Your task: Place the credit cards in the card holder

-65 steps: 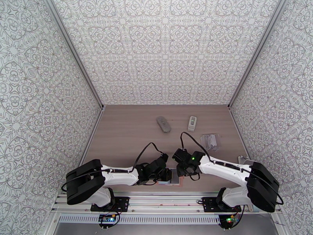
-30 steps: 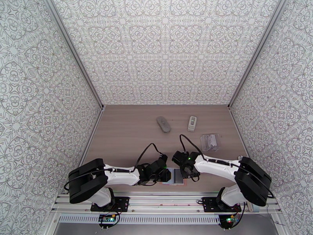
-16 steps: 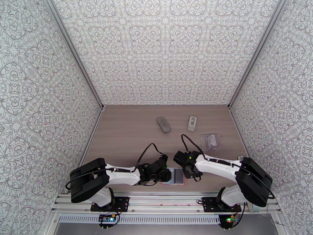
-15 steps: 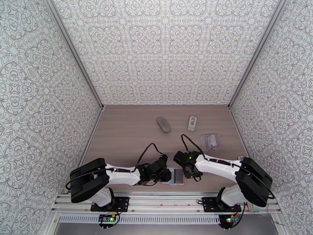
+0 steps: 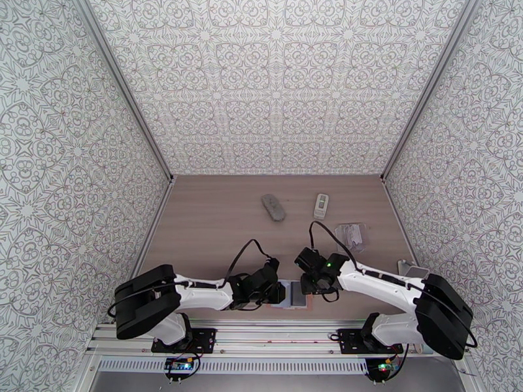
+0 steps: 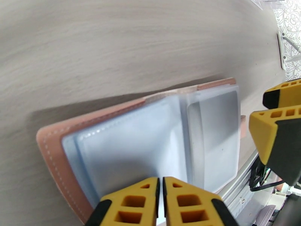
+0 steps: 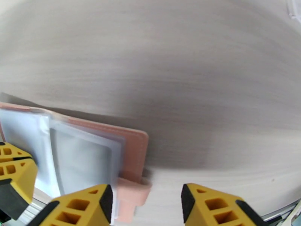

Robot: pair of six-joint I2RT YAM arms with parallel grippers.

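Your card holder [image 6: 131, 136] lies open on the table [image 7: 195, 64], at the near edge, between your two arms. Its pink cover is down and its clear sleeves are fanned up.

Your left gripper [image 6: 161, 187] sits over the holder's left half. Its yellow fingers are drawn together to a hairline slit on the near edge of one clear sleeve, and it looks pinched onto that sleeve.

Your right gripper [image 7: 146, 194] hangs at the holder's right end with its jaws spread wide, gripping nothing. The holder's pink closing tab [image 7: 133, 191] sticks out just beside the gripper's left finger and is not clamped. From the left wrist camera you can see those right fingers standing just off the holder's right edge, apart from the sleeves.

Through the right-hand sleeve [image 6: 216, 136] you can make out a blue-grey rectangle. Whether it is one of the credit cards or just the pocket's own shading cannot be told.

Well beyond the holder, out to its right, a transparent packet [image 5: 350, 235] lies flat with pale things inside. They are too small for you to tell whether they are cards. Farther beyond the holder, a grey oblong object [image 5: 273, 207] lies roughly in line with it. A small white remote [image 5: 320, 205] lies just to the right of that object, apart from it.
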